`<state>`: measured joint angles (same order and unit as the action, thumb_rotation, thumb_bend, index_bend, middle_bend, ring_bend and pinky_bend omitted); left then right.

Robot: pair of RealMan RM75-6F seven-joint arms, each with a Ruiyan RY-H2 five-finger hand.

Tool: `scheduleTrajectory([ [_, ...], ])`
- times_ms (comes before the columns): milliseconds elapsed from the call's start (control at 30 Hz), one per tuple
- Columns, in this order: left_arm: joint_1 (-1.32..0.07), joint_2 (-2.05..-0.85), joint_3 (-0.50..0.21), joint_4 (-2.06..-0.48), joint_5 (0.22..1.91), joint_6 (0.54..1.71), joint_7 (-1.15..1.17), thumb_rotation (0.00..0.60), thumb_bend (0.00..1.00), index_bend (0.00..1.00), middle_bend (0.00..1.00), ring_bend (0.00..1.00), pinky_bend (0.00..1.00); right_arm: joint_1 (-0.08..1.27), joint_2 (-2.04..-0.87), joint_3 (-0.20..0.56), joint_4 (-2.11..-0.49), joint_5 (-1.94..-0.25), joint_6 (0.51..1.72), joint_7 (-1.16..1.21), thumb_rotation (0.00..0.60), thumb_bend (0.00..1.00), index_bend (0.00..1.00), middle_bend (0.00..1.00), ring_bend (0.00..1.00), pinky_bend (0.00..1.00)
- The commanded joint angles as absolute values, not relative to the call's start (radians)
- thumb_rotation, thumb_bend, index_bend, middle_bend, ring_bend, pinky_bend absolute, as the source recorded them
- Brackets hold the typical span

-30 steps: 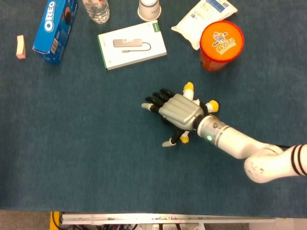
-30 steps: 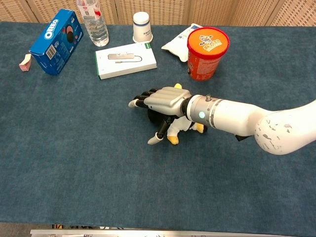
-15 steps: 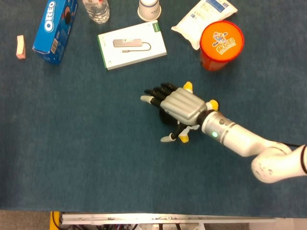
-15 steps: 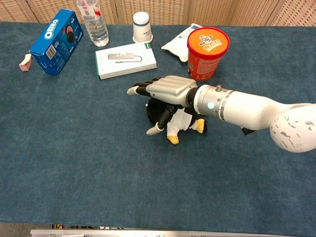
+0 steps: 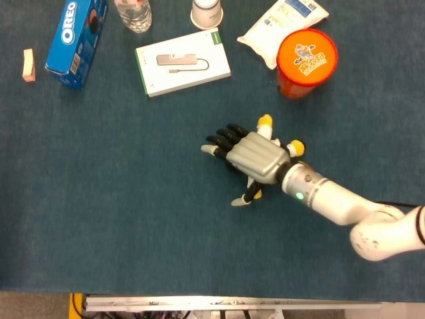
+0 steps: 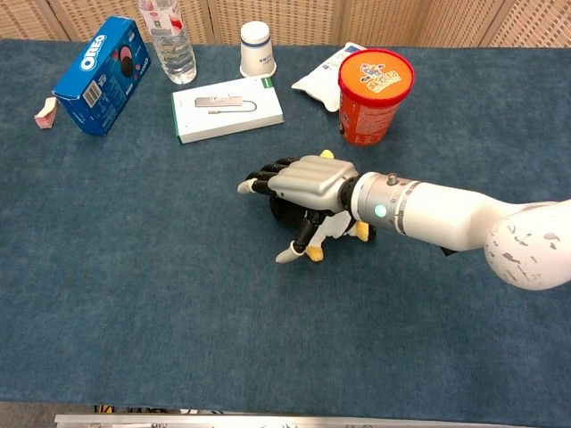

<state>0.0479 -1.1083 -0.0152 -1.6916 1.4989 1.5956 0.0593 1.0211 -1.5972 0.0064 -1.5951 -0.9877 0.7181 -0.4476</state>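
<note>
My right hand [image 5: 255,154] [image 6: 308,183] lies palm down on a small penguin toy [image 5: 265,121] [image 6: 332,227] in the middle of the blue table. The toy is black and white with yellow feet and beak, and the hand hides most of it. The fingers reach out flat past the toy to the left. The thumb points down at the toy's near side, by the cloth. The fingers are not visibly closed around the toy. My left hand shows in neither view.
Along the far edge stand an Oreo box [image 5: 76,41], a water bottle [image 5: 135,13], a flat white box [image 5: 182,62], a paper cup [image 5: 207,12], a white pouch [image 5: 282,23] and an orange canister [image 5: 305,61]. A small pink block [image 5: 28,64] lies far left.
My right hand rose a little off the toy half a second ago and has since sunk back onto it, shifting slightly right. The toy has barely moved.
</note>
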Motion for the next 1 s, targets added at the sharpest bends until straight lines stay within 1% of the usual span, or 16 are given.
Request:
scheduleTrajectory([
  [33,0.047,-1.110,-0.016,-1.689,1.498,1.594,0.059,0.600,0.25,0.00,0.00,0.00,0.02,0.997,-1.555,0.003,-1.636,-1.014,0.750,-0.430,0.349,0.00,0.00,0.01,0.00,0.00],
  [167,0.042,-1.114,-0.019,-1.686,1.495,1.586,0.061,0.600,0.25,0.00,0.00,0.00,0.02,1.003,-1.555,0.034,-1.632,-1.013,0.748,-0.408,0.350,0.00,0.00,0.01,0.00,0.00],
  [300,0.044,-1.115,-0.019,-1.683,1.491,1.586,0.059,0.600,0.25,0.00,0.00,0.00,0.02,1.027,-1.590,0.059,-1.605,-0.986,0.724,-0.409,0.349,0.00,0.00,0.01,0.00,0.00],
  [400,0.045,-1.114,-0.021,-1.680,1.487,1.586,0.055,0.600,0.25,0.00,0.00,0.00,0.02,1.047,-1.619,0.061,-1.582,-0.962,0.705,-0.426,0.350,0.00,0.00,0.01,0.00,0.00],
  [533,0.047,-1.114,-0.020,-1.679,1.488,1.588,0.054,0.600,0.25,0.00,0.00,0.00,0.02,1.066,-1.652,0.037,-1.556,-0.933,0.693,-0.471,0.349,0.00,0.00,0.01,0.00,0.00],
  [667,0.048,-1.115,-0.019,-1.675,1.489,1.587,0.051,0.600,0.25,0.00,0.00,0.00,0.02,1.063,-1.647,0.003,-1.566,-0.923,0.707,-0.506,0.350,0.00,0.00,0.01,0.00,0.00],
  [900,0.046,-1.119,-0.016,-1.678,1.497,1.586,0.055,0.600,0.25,0.00,0.00,0.00,0.02,1.010,-1.568,-0.043,-1.643,-0.986,0.765,-0.494,0.350,0.00,0.00,0.01,0.00,0.00],
  [1000,0.045,-1.120,-0.017,-1.682,1.499,1.586,0.058,0.600,0.25,0.00,0.00,0.00,0.02,0.982,-1.521,-0.047,-1.680,-1.032,0.795,-0.465,0.350,0.00,0.00,0.01,0.00,0.00],
])
